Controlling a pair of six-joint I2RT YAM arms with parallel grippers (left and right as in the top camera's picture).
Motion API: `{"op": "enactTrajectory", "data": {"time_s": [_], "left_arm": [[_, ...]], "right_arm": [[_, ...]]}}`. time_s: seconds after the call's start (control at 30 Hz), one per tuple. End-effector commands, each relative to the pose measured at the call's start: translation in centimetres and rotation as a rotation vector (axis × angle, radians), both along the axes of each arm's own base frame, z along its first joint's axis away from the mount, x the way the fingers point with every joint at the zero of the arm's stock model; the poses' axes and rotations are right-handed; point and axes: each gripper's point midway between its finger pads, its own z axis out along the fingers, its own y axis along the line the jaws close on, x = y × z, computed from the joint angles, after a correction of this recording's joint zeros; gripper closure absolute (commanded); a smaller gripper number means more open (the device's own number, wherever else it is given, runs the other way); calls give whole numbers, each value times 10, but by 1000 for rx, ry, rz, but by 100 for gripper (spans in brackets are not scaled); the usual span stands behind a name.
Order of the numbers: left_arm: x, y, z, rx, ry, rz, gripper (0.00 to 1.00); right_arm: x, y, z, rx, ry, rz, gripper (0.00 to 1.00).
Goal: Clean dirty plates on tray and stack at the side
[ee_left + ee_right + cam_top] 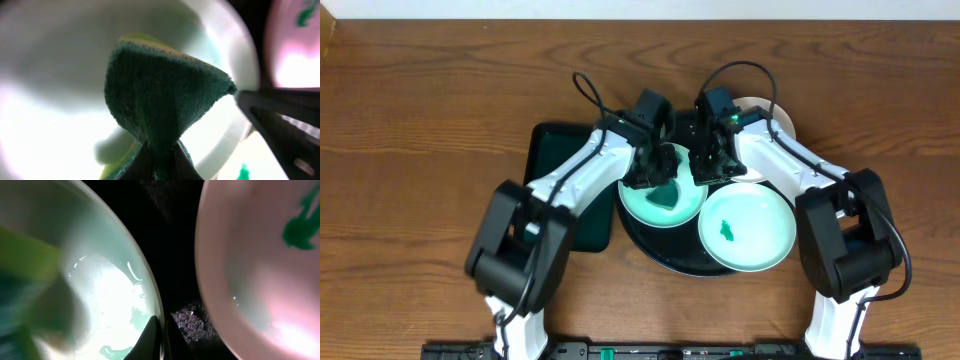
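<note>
Dark-green sponge (160, 90) pinched by left gripper (160, 156) scrubs pale mint-green round plate (105, 295), rim beside closed right gripper (159, 330); smear (135, 317) probably next.

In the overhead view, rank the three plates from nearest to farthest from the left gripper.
1. left mint plate: directly under the left gripper, which presses a sponge onto it.
2. smeared mint plate: to the right, toward the front.
3. white plate: back right, partly hidden.

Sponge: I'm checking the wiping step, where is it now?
Overhead, centre: the sponge is pinched in the left claw, on the left mint plate on the tray, beside the right claw.
</note>
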Motion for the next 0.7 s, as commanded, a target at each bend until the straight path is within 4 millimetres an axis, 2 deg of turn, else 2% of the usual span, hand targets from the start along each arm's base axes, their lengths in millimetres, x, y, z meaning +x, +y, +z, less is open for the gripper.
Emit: {"op": "enactTrajectory", "data": {"time_s": [0.0,0.07,0.13,0.23,0.37,0.4,0.53,0.67], "left_arm": [[19,14,49,18,-157,42,93],[20,17,58,21,-182,50,93],[19,20,59,36,-181,55,93],[14,27,50,73,-155,59,93],[7,33,35,109,-123,61,93],[5,34,33,114,-114,60,93],[2,36,30,122,-98,58,93],[0,37,29,128,-88,57,93]], "right_arm": [[-11,21,0,62,28,57,96],[-11,21,0,61,28,57,95],[-12,21,0,61,28,57,96],[-12,21,0,61,29,57,98],[-12,21,0,61,28,57,96],[-11,21,0,61,28,57,99],[-9,19,3,62,20,49,99],[-5,10,17,68,6,23,99]]}}
